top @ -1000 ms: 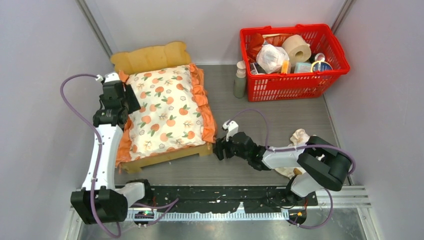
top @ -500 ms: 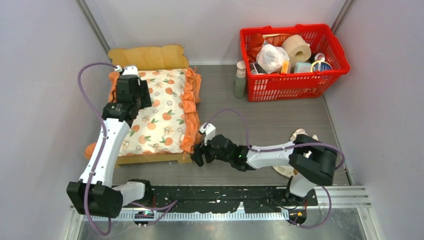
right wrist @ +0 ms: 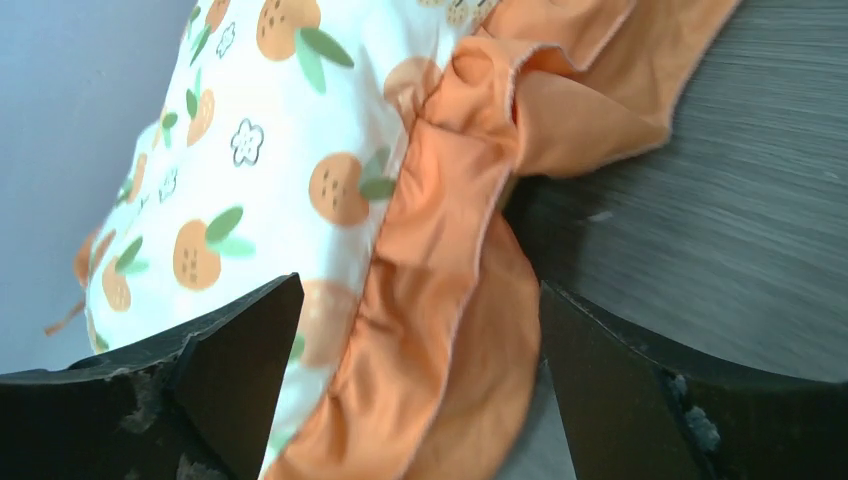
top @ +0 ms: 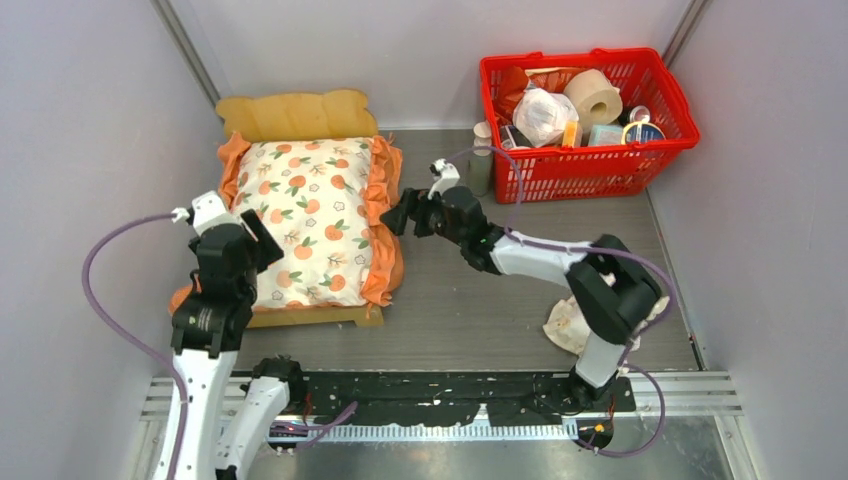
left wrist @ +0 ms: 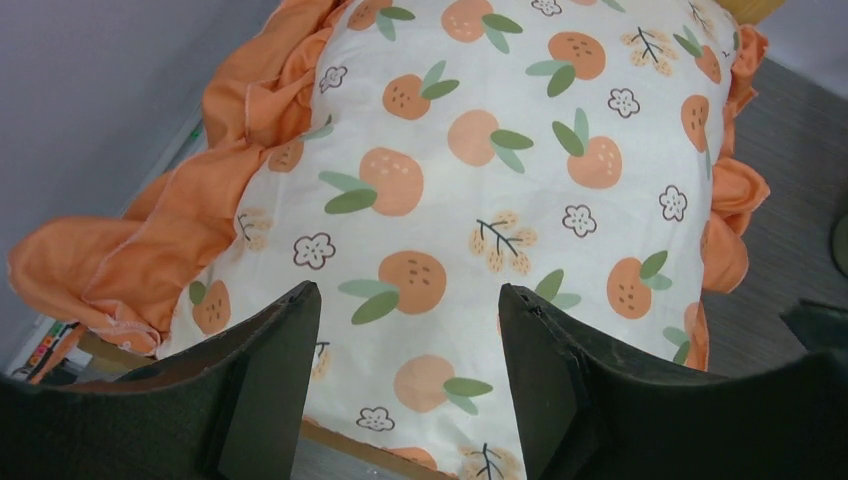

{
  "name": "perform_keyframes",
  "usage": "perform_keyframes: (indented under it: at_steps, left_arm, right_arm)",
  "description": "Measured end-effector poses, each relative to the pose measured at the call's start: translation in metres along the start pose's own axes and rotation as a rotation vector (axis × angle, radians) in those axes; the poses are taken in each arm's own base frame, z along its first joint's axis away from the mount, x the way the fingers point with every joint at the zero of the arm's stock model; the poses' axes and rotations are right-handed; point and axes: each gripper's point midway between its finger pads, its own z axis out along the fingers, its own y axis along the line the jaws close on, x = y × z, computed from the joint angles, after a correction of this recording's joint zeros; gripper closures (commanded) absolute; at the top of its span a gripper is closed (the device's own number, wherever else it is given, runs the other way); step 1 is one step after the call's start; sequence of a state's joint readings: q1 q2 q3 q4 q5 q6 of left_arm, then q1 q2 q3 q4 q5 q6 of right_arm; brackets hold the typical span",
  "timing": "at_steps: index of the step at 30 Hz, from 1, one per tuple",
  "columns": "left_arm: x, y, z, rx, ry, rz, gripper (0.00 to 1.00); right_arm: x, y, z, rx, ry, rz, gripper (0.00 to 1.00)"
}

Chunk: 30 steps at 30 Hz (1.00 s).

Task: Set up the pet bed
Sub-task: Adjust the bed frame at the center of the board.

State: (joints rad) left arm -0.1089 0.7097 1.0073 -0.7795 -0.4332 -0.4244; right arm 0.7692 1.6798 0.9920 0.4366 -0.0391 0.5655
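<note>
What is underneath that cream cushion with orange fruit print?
A light-wood bed frame: its wavy headboard and front rail show. The cream orange-print cushion covers its base, so that cannot be seen.

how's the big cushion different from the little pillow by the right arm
The cushion is large, with orange fruit print and orange ruffles; the pillow is small and cream. The cushion lies on the bed; the pillow lies on the table, partly under the right arm. Both are soft fabric.

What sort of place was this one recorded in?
Probably a lab robot cell, not a home: bare grey walls box in the table, and the pet bed and basket look like staged props.
</note>
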Motion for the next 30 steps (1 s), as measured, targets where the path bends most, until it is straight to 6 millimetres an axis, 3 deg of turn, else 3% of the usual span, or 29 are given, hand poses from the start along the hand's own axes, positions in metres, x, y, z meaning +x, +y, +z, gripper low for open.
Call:
perform_keyframes:
  at_steps: [3, 8, 12, 19, 20, 22, 23, 25, 30]
  left_arm:
    - [0.019, 0.008, -0.011, 0.014, 0.006, -0.046, 0.29]
    - [0.054, 0.03, -0.024, -0.041, 0.08, -0.058, 0.28]
    - [0.069, 0.046, -0.033, -0.118, 0.115, -0.1, 0.29]
    - [0.113, 0.063, -0.034, -0.197, 0.181, -0.216, 0.31]
    - [0.12, 0.064, -0.032, -0.205, 0.191, -0.227, 0.31]
    - [0.132, 0.066, -0.028, -0.226, 0.214, -0.244, 0.32]
    - [0.139, 0.067, -0.026, -0.238, 0.226, -0.251, 0.33]
    - [0.151, 0.069, -0.021, -0.258, 0.243, -0.265, 0.34]
    - [0.17, 0.069, -0.007, -0.283, 0.237, -0.329, 0.37]
  right_arm:
    - [0.006, -0.003, 0.039, -0.034, 0.005, 0.09, 0.04]
    - [0.04, -0.026, 0.087, -0.034, 0.06, 0.225, 0.04]
    - [0.049, -0.032, 0.108, -0.068, 0.069, 0.315, 0.05]
    - [0.042, -0.017, 0.132, -0.242, 0.034, 0.429, 0.11]
    - [0.04, -0.013, 0.134, -0.274, 0.026, 0.444, 0.15]
    - [0.042, -0.011, 0.135, -0.307, 0.022, 0.472, 0.35]
    - [0.043, -0.012, 0.135, -0.318, 0.016, 0.481, 0.58]
    - [0.045, -0.015, 0.135, -0.322, 0.021, 0.54, 0.76]
    - [0.045, -0.021, 0.129, -0.315, -0.015, 0.605, 0.86]
